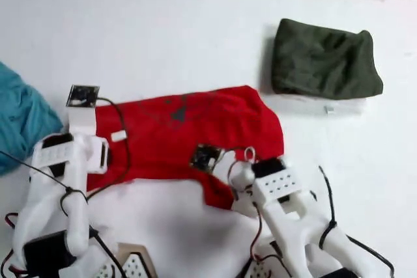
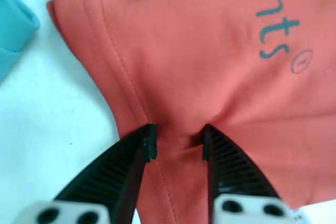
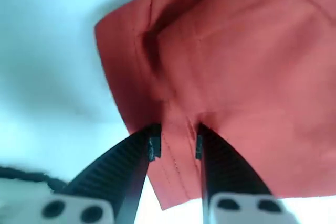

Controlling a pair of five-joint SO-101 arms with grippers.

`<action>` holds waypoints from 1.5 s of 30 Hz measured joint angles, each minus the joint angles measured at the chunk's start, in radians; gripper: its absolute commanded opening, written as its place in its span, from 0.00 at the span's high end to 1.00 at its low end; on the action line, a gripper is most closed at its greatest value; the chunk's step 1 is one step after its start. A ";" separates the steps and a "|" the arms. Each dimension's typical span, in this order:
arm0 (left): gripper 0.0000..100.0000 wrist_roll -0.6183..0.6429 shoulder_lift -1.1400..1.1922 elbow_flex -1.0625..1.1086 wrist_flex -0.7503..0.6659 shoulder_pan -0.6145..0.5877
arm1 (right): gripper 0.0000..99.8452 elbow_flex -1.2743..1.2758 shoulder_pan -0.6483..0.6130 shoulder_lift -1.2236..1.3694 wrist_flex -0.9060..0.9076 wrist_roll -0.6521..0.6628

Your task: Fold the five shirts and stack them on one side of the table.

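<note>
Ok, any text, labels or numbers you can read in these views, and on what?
Red shirt: teal lettering, cut off at the left wrist view's edge; no whole word reads.
Same shirt, high view: dark print, too blurred to read.
Green shirt, blue shirt: none visible.

At least four shirts lie on the one bench (image 1: 163, 37): one red shirt (image 1: 189, 135) in the middle, close to the arms, one green shirt (image 1: 322, 60) folded at the far right with a white one under it, and one teal shirt (image 1: 23, 118) at the left edge. Two arms stand at the near side, a left arm (image 1: 58, 187) and a right arm (image 1: 293, 219). That makes two pincers, the left pincer (image 2: 178, 142) and the right pincer (image 3: 176, 140), each with two black ribbed fingers (image 2: 231, 171), four in all.
</note>
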 measured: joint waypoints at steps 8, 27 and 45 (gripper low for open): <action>0.83 0.000 0.000 0.000 0.000 0.000 | 0.99 0.029 0.002 -0.015 -0.071 0.000; 0.83 0.000 0.000 0.000 0.000 0.000 | 0.97 -0.051 -0.003 -0.020 0.084 -0.002; 0.83 0.000 0.000 0.000 0.000 0.000 | 0.76 -0.003 -0.005 -0.020 0.103 0.095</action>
